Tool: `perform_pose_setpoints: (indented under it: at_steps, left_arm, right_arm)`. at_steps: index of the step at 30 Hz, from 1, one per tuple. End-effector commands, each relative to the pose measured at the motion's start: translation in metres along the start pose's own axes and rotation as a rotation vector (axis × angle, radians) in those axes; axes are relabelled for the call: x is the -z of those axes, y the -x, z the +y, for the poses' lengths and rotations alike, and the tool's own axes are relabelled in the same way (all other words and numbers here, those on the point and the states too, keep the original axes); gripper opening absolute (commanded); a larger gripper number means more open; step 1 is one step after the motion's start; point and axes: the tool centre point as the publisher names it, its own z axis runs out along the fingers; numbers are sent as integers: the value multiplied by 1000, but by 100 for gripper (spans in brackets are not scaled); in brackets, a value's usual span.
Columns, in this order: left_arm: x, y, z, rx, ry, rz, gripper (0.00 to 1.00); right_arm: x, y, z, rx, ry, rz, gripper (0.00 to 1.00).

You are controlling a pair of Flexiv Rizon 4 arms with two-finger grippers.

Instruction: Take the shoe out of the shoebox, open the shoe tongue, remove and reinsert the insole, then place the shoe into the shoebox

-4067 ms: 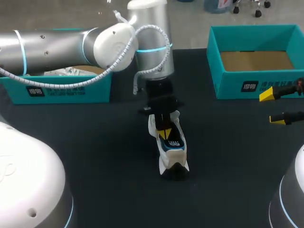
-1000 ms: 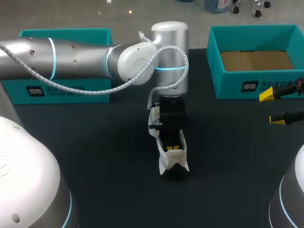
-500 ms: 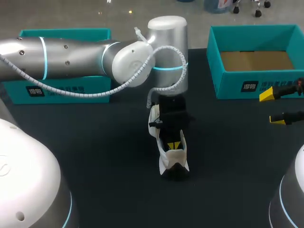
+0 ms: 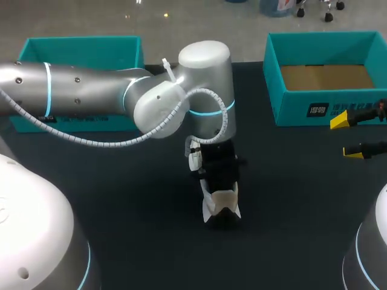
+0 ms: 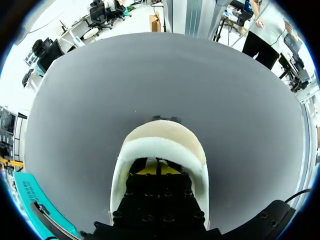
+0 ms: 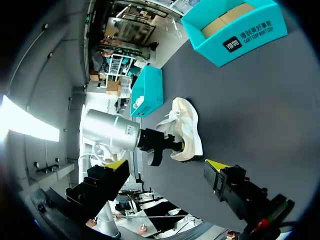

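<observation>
A white shoe (image 4: 222, 204) with a tan heel stands upright mid-table, heel towards the front edge. My left arm (image 4: 202, 90) comes down over it, and its black gripper body hides most of the shoe in the head view. In the left wrist view my left gripper (image 5: 156, 170) is deep inside the shoe (image 5: 162, 145), its yellow tips pressed together just behind the heel wall; what they touch is hidden. My right gripper (image 4: 346, 136) hangs open at the right edge, far from the shoe (image 6: 187, 130). The open teal shoebox (image 4: 302, 109) stands at the back right.
A second teal box (image 4: 78, 45) sits at the back left, partly behind my left arm. Bare black tabletop (image 4: 121, 193) surrounds the shoe on all sides.
My left arm has swung its wrist towards the table's front and lowered; the gripper has gone deeper into the shoe, so its yellow tips no longer show from above. The right arm is unmoved.
</observation>
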Motion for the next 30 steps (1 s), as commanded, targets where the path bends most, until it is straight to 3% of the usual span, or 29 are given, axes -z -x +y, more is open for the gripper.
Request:
perform_pose_setpoints:
  at_steps: [1, 6, 13, 22, 30]
  left_arm:
    - [-9, 2, -2, 8, 15, 19, 0]
    - [9, -3, -7, 12, 60, 8, 0]
    - [30, 5, -7, -4, 101, -67, 0]
    - [15, 22, 0, -18, 87, -146, 0]
    - [-2, 21, 7, 12, 70, -161, 0]
  right_arm:
    - [0, 0, 0, -2, 0, -3, 100]
    - [0, 0, 0, -2, 0, -3, 100]
    - [0, 0, 0, -2, 0, -3, 100]
    - [0, 0, 0, -2, 0, -3, 100]
    - [0, 0, 0, -2, 0, -3, 100]
